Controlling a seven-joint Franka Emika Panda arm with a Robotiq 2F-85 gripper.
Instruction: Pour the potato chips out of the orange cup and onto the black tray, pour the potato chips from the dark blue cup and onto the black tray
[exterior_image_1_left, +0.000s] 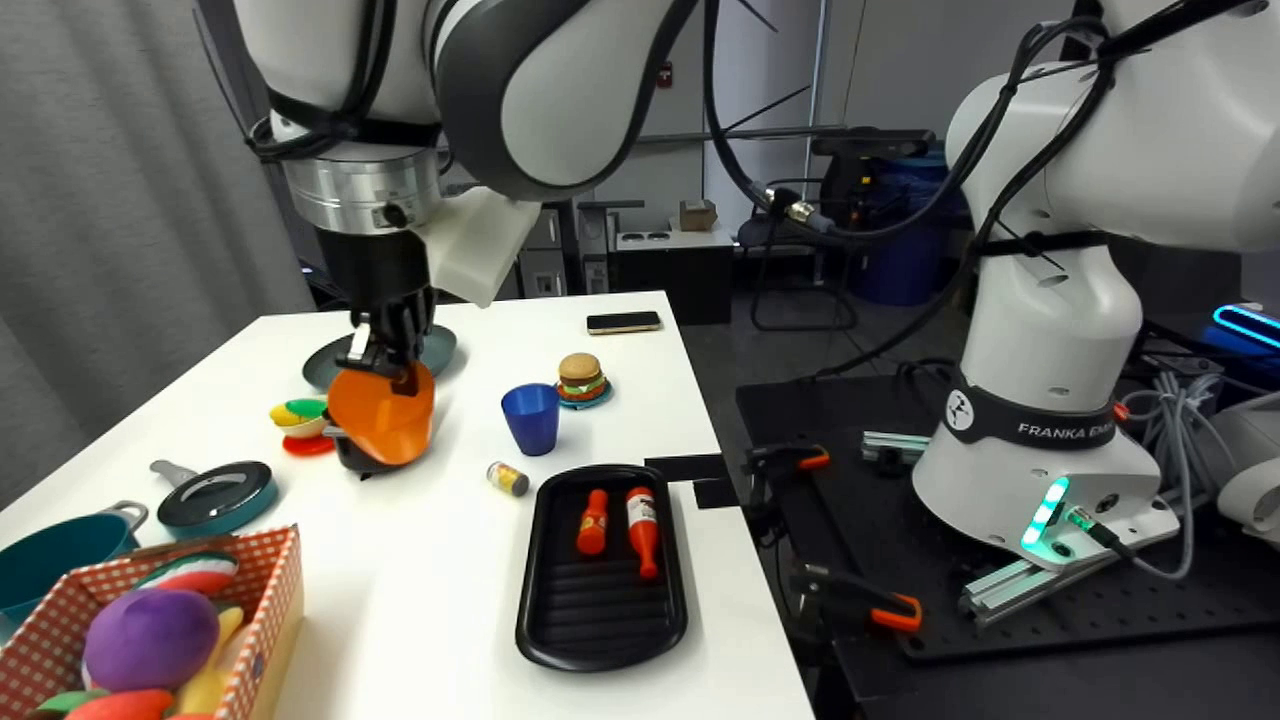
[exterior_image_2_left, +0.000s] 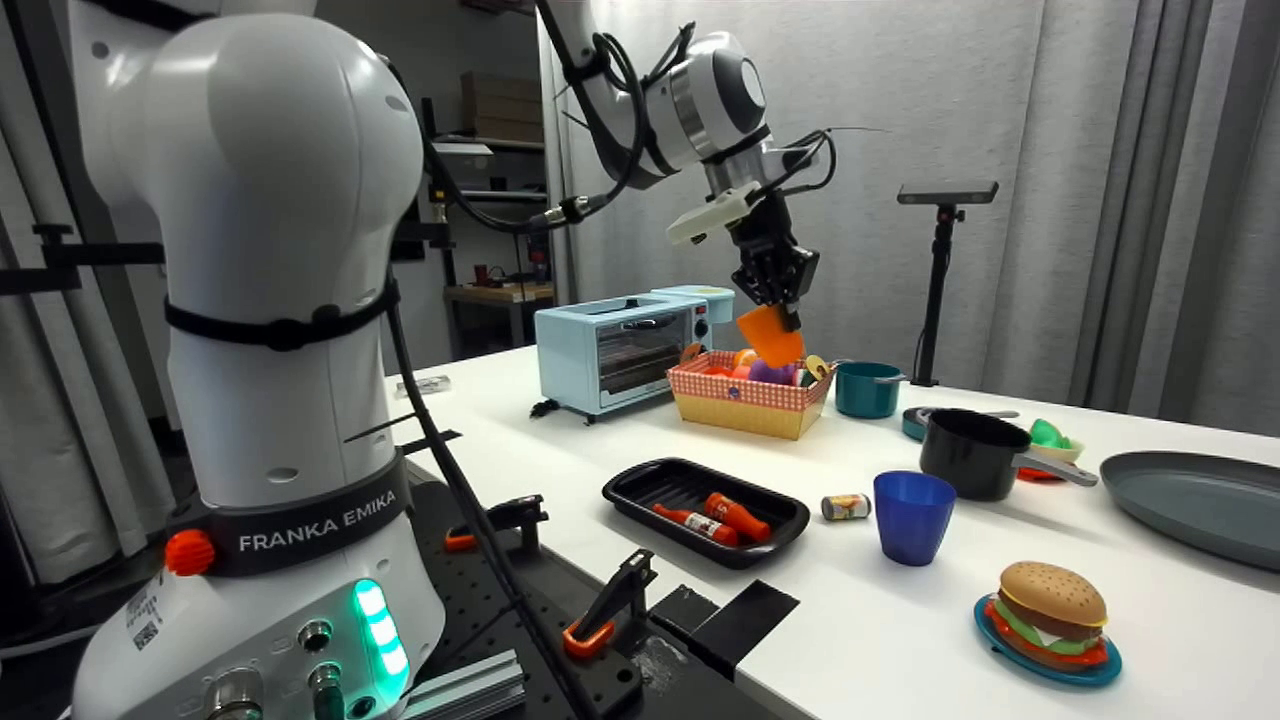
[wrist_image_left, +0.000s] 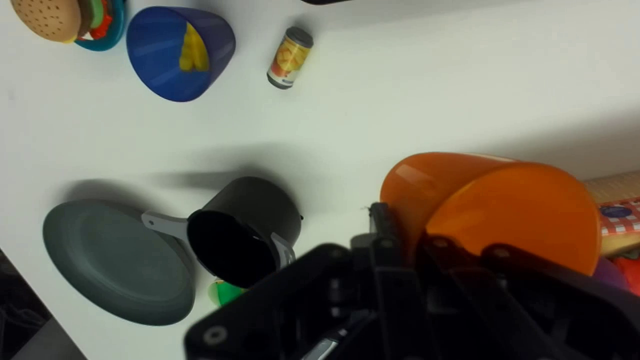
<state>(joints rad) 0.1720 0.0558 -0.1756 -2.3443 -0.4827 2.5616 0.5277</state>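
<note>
While my black pincer (exterior_image_1_left: 385, 368) is clamped on the bright orange tapered plastic cup (exterior_image_1_left: 380, 420), tilted above the white table (exterior_image_1_left: 440, 610) left of centre in an exterior view, the small dark blue plastic cup (exterior_image_1_left: 532, 418) stands upright near mid-frame there; my wrist view shows yellow potato chips (wrist_image_left: 194, 52) inside it. The long black oblong tray (exterior_image_1_left: 600, 618), lower centre, bears two red bottles (exterior_image_1_left: 592, 528); I can't make out their labels (exterior_image_1_left: 640, 510), nor the small yellow-printed can's (exterior_image_1_left: 508, 479). At left in an exterior view, the black band (exterior_image_2_left: 318, 522) round the white arm base (exterior_image_2_left: 225, 615) reads "FRANKA EMIKA".
</note>
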